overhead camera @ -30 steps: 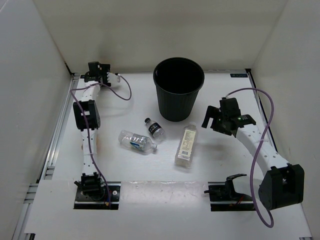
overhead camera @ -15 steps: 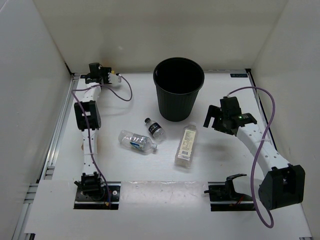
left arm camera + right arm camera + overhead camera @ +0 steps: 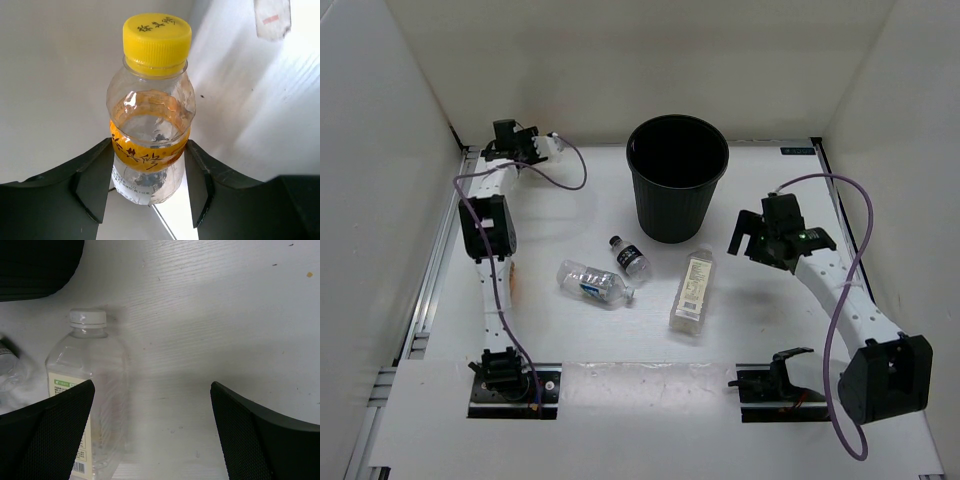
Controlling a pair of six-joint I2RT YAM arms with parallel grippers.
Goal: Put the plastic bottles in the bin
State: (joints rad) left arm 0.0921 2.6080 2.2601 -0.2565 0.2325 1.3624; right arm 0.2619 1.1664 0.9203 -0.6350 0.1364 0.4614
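Note:
My left gripper (image 3: 538,147) is at the table's far left corner, shut on the yellow-capped, orange-labelled bottle (image 3: 150,115); its fingers (image 3: 95,175) press the bottle's lower body on both sides. The black bin (image 3: 677,185) stands at the back centre. In front of it lie three plastic bottles: a blue-labelled one (image 3: 594,284) on its side, a tiny black-capped one (image 3: 630,257) and a tall square pale-labelled one (image 3: 693,290). My right gripper (image 3: 746,240) hovers open just right of the square bottle (image 3: 82,405), with nothing between its fingers.
White walls close in the table on the left, back and right. A purple cable (image 3: 565,170) loops from the left wrist over the table. The bin's dark side (image 3: 35,265) shows at the upper left of the right wrist view.
My left gripper has closed on the yellow-capped bottle and shifted slightly left and back with it. The right arm has hardly moved.

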